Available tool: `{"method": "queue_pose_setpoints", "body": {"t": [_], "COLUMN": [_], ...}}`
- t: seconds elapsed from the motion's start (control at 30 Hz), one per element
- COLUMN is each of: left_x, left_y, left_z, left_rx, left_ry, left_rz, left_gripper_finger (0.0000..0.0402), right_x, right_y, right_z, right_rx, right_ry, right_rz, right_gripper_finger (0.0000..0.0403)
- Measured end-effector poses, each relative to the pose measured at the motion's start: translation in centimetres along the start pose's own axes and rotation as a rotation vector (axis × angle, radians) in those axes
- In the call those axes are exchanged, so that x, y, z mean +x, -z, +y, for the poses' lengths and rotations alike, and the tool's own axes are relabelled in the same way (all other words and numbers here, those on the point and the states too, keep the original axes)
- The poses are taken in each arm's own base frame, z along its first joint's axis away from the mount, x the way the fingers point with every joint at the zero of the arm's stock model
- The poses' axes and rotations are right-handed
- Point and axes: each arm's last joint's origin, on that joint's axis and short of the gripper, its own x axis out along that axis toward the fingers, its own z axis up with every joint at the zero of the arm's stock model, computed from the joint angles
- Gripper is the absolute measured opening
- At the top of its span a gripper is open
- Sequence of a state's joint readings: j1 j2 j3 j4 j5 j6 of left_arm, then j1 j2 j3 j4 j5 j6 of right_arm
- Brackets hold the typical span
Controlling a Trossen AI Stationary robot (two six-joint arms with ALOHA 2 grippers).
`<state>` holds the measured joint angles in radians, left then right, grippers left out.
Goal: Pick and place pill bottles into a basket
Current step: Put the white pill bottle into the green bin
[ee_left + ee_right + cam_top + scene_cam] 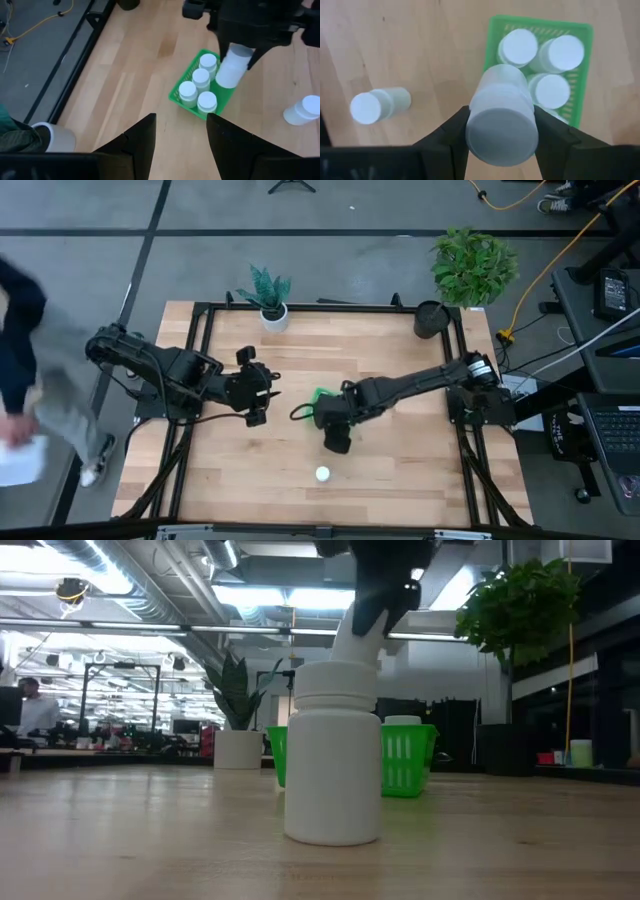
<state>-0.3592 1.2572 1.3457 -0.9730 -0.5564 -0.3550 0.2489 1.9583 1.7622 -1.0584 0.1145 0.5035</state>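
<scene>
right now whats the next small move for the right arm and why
Probably lower the held pill bottle into the basket's free spot, then release. The right end effector grips it just above the basket, where four bottles already stand.

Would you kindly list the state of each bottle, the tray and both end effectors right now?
Right end effector: shut on held bottle, above the green tray.
Held bottle: gripped, tilted, not yet in the tray.
Four bottles in the tray: upright, capped.
Loose bottle: upright on the table, apart from the tray.
Green tray: on the table, partly filled.
Left end effector: open, empty.
</scene>
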Motion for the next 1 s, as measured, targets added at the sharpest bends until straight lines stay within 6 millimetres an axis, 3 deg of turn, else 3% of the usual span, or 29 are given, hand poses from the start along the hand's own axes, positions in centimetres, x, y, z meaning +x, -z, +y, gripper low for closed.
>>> {"method": "queue_pose_setpoints", "body": {"t": [0.3,0.77,1.0], "left_x": [0.0,0.0,0.0], "left_y": [0.1,0.2,0.2], "left_z": [0.1,0.1,0.1], "left_rx": [0.007,0.014,0.013], "left_ry": [-0.016,-0.020,-0.020], "left_rz": [0.009,0.014,0.015], "left_gripper_finger": [0.0168,0.0168,0.0168], "right_x": [0.9,1.8,3.5], "right_y": [-0.5,0.0,0.2], "right_z": [-1.5,-1.6,-1.4], "right_rx": [0.001,0.001,-0.005], "right_ry": [-0.013,-0.013,-0.007], "right_rz": [0.014,0.032,0.100], "right_gripper_finger": [0.0165,0.0165,0.0165]}}
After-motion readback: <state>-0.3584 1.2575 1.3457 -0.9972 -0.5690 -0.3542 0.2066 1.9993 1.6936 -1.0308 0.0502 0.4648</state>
